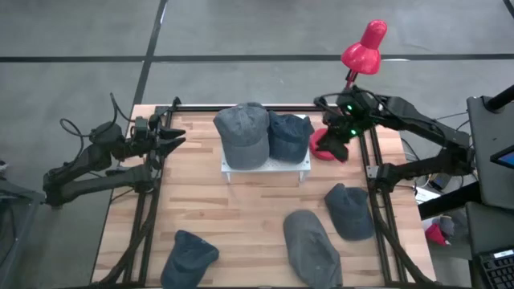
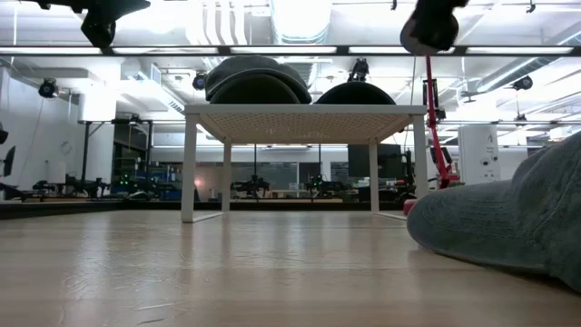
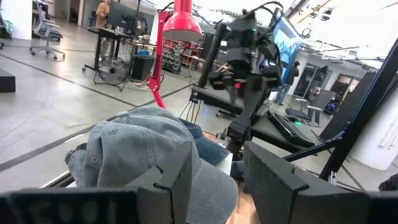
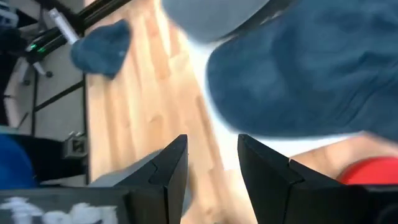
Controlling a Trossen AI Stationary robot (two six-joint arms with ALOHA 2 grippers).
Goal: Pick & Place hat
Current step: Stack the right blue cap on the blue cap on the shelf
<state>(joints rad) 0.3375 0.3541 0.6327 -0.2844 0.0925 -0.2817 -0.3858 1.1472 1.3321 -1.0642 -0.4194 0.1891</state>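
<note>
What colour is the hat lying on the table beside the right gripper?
Dark blue-grey. The hat lies in front of the white rack, to its right; the high view shows it best.

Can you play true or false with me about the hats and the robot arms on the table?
1. Two hats sit on the white rack. True: a grey hat and a dark blue hat.
2. The red lamp's base is on the rack. False: it lies on the table beside the rack.
3. The left gripper holds a hat. False: it holds nothing.
4. Three hats lie on the table's near part. True.
5. The right gripper is over the red lamp's base. True.
</note>
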